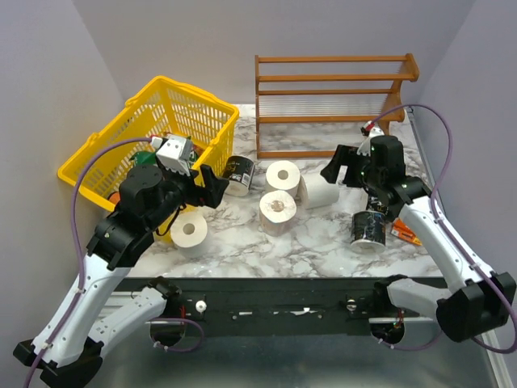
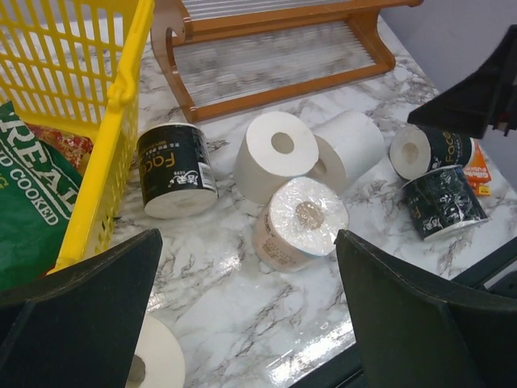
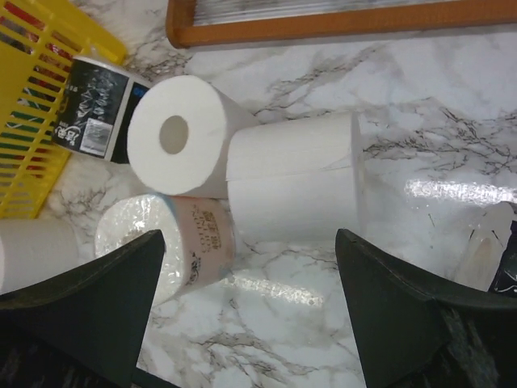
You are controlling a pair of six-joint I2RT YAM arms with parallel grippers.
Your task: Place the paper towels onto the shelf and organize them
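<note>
Left gripper (image 1: 214,184) and right gripper (image 1: 343,166) both have their jaws spread wide, gripping nothing and touching nothing. The paper towels (image 1: 283,175) sit spread out across the bench (image 1: 323,238), just in front of the shelf (image 1: 331,78).

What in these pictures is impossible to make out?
- Top view: what lies in the yellow basket, mostly behind the left arm.
- Left wrist view: the green bag, cut off by the edge, lettering incomplete.
- Top view: the orange packet, partly behind the right arm, too small to read.
</note>
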